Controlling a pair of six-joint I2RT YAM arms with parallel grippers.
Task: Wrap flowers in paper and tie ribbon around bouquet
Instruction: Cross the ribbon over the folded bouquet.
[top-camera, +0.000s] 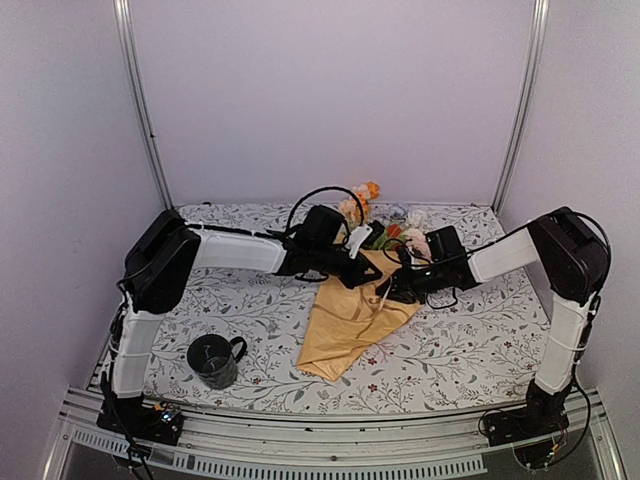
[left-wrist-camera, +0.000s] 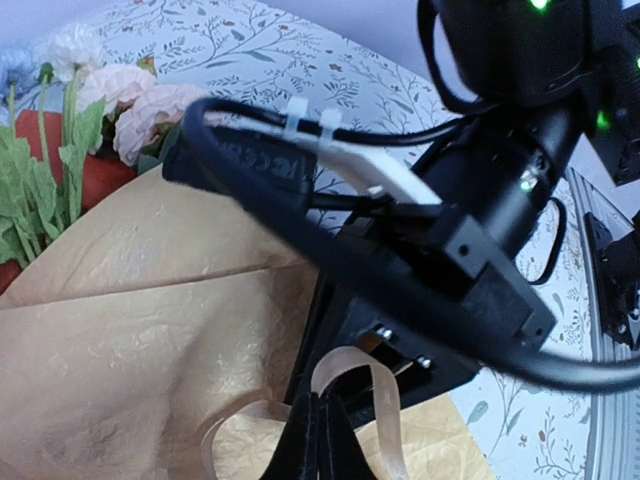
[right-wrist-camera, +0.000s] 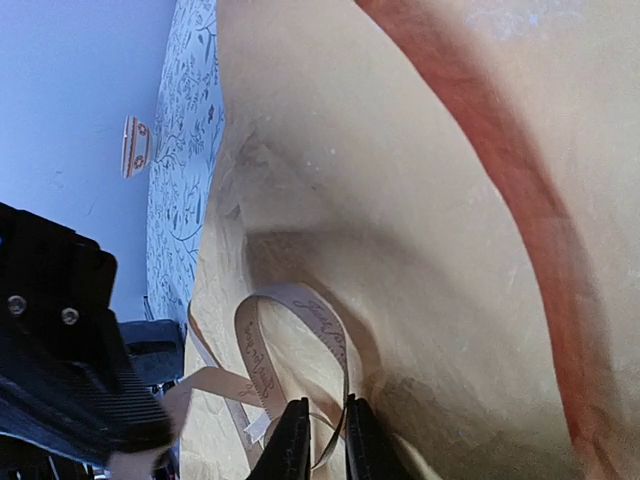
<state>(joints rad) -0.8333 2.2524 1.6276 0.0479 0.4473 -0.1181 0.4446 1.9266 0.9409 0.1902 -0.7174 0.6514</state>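
Black mug (top-camera: 213, 360) stands well apart to the left of the left gripper (left-wrist-camera: 320, 400), whose jaws are pressed together, seemingly pinching the tan ribbon (left-wrist-camera: 392, 425) that loops off their tips. Beneath both grippers lies the bouquet (top-camera: 345, 320), with mustard paper (right-wrist-camera: 420, 200) under the fingers and the flowers (left-wrist-camera: 130, 100) beyond. Just beside it, the right gripper (right-wrist-camera: 326, 408) has its jaws a narrow slit apart, with a ribbon strand running between them.

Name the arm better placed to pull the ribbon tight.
Left, probably: the left fingers look shut on the ribbon, while the right fingers stand slightly parted around it.
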